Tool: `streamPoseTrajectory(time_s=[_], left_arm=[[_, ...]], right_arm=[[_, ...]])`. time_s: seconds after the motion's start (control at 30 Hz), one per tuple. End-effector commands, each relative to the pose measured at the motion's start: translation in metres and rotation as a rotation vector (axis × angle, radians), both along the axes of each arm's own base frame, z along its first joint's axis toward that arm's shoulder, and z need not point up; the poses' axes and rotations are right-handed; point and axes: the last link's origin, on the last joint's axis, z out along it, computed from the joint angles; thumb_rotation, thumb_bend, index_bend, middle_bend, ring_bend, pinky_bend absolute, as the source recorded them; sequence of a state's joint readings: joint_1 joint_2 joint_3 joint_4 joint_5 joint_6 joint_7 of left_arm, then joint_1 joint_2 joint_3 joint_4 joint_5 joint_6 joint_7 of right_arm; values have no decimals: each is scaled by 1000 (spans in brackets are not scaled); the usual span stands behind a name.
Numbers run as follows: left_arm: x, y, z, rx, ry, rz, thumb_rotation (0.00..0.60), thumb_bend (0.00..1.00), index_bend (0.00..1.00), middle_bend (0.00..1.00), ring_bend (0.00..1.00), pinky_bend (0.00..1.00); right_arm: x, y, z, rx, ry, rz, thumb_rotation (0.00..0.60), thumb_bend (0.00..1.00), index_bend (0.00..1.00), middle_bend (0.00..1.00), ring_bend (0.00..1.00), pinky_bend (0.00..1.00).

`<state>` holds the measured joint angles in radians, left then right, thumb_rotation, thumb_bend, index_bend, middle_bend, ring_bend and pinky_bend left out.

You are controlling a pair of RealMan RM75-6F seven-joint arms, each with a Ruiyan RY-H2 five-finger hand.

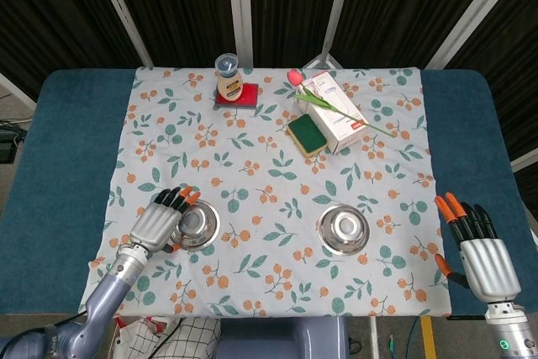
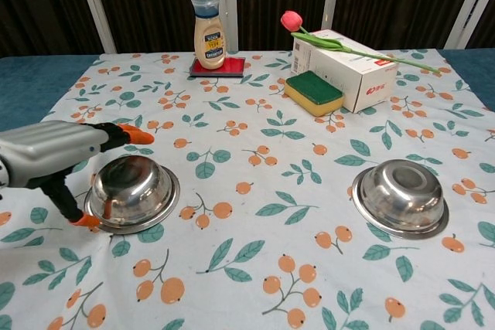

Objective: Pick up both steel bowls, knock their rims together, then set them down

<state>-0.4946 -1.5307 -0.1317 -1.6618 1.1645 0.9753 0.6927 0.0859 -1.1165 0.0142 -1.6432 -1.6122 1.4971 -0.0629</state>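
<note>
Chest view: left hand [image 2: 54,156], fingers apart, straddled left bowl [image 2: 132,193]; prob light, slippery steel, best gripped at rim. Right hand [image 1: 482,251] spread, idle, well right of right bowl [image 1: 344,229].

The left robot hand [image 1: 158,221] sits at the left edge of the left steel bowl [image 1: 195,224], fingers spread with orange tips over its rim, nothing lifted; the right steel bowl [image 1: 343,229] lies apart on the leaf-and-berry cloth [image 1: 269,166]; the right robot hand [image 1: 479,251] hovers open over the blue surface [image 1: 67,149], beyond the cloth's right edge, well clear of that bowl; at the far side stand a sauce bottle [image 1: 228,78] on a red coaster [image 1: 244,96], a green sponge [image 1: 308,134], a white box [image 1: 336,113] and a tulip [image 1: 324,100] across it.
</note>
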Motion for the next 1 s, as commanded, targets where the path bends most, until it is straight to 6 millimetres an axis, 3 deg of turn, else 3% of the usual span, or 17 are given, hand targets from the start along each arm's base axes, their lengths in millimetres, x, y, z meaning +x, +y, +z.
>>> streamPoseTrajectory(time_s=[0.03, 0.27, 0.5, 0.7, 0.83, 1.0], left_arm=[[12, 0, -14, -33, 6, -18, 600, 101, 0, 0, 0, 112], [17, 0, -19, -16, 42, -11, 600, 135, 11, 43, 6, 191], [19, 2, -20, 6, 62, -9, 600, 299, 332, 428, 323, 492], [19, 3, -18, 33, 54, -14, 600, 399, 475, 617, 496, 692], [26, 7, -12, 80, -15, -37, 600, 428, 529, 683, 552, 754], [29, 3, 8, 112, -137, -72, 600, 447, 533, 683, 555, 762]], right_arm=[[0, 0, 1, -1, -3, 0, 600, 352, 0, 0, 0, 0], [-2, -1, 5, -7, -16, -3, 600, 352, 0, 0, 0, 0], [-3, -1, 6, -12, -24, -6, 600, 353, 0, 0, 0, 0], [-3, -1, 5, -3, -18, -8, 600, 352, 0, 0, 0, 0], [-2, 0, 4, -2, -16, -6, 600, 353, 0, 0, 0, 0], [0, -2, 0, 11, -6, 14, 600, 353, 0, 0, 0, 0]])
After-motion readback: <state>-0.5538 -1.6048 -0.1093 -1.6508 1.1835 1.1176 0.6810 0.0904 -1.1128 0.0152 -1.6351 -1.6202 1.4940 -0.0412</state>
